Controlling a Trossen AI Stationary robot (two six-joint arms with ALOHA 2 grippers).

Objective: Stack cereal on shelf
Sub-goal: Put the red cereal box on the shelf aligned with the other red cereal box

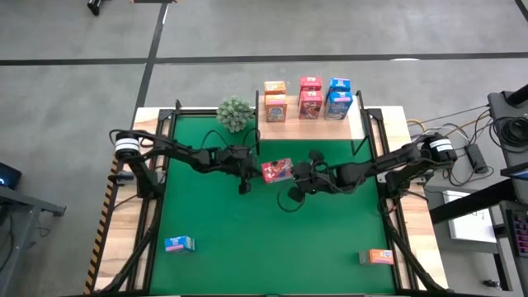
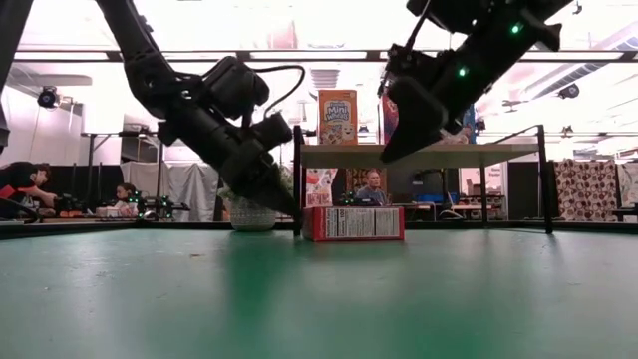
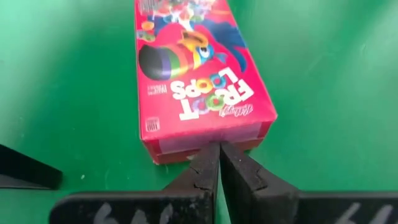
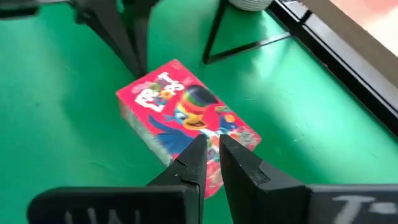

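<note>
A: Starting at the left, what is being seen?

B: A blue box (image 1: 178,244) is being left flat on the table (image 1: 247,239), well to the near side and to the outside of the left jaws. The left arm (image 1: 177,153) is being stretched low across the table toward its middle, the wrist angled down so that the tips are being brought to table level.

A: And those left jaws?

B: They are being kept clenched, empty, with the tips pressed against the short end of the red box (image 1: 277,171). Nothing is being grasped. By the look of it the box is being braced or nudged, so that it is not being pushed away when it is approached from the other side.

A: Where is that box being kept?

B: It is lying face up on the table, directly ahead of the left jaws and just under the right ones, so it is being bracketed between the two. The shelf (image 1: 309,128) is standing beyond both, with two orange, two red and two blue boxes already being carried on it in upright pairs. A small plant (image 1: 236,113) is sitting beside its left end.

A: The right arm (image 1: 396,161)?

B: It is being reached in from the right, elbow raised, wrist tipped down over the far end of the red box. The right jaws are nearly shut; whether they are still being closed or are being released cannot be told. No hold on the box is being shown.

A: Anything farther right?

B: An orange box (image 1: 380,256) is being left on the table, well to the near side of the right jaws.
</note>
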